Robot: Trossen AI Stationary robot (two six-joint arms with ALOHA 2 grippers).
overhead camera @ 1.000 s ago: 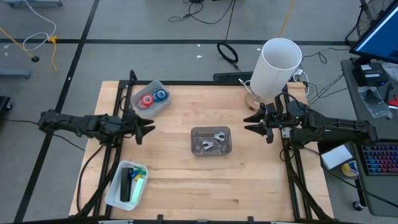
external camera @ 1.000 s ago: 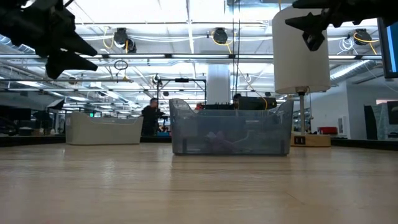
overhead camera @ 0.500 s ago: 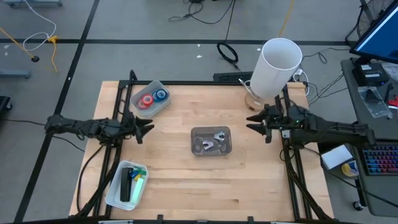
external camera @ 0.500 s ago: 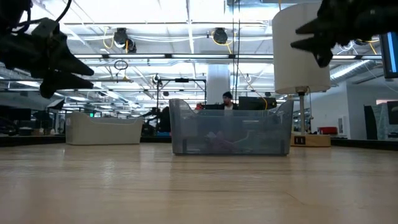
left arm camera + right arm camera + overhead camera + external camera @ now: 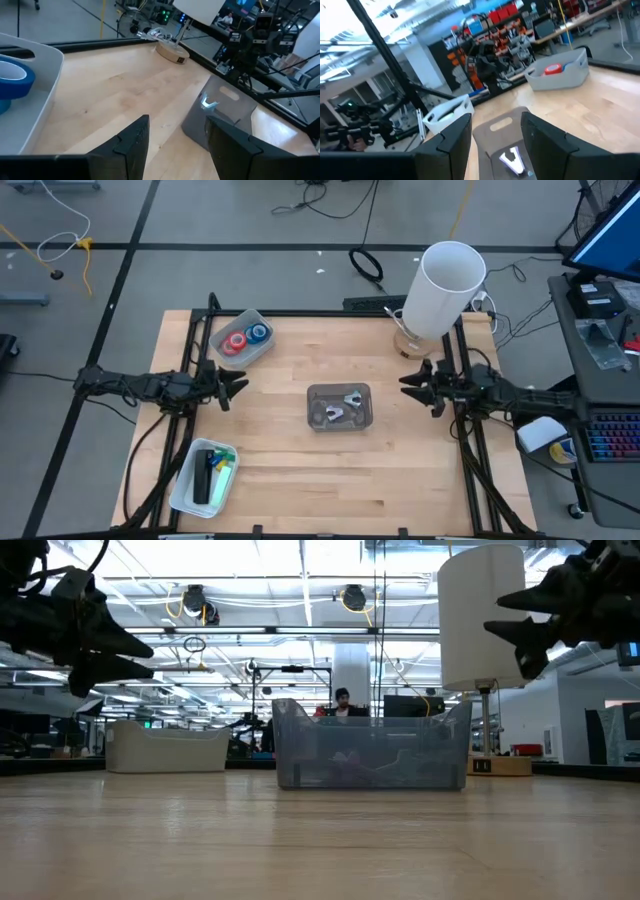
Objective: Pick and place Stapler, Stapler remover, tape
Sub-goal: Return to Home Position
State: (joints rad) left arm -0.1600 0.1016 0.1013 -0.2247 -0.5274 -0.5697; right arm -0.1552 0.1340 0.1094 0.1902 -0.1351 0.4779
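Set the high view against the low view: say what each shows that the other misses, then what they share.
Only the high view: red and blue tape rolls in a white plastic tray, and staplers in a second white tray. Only the low view: a person in the room behind. Both: the dark translucent bin, the tall white cylinder, the open left gripper and the open right gripper.
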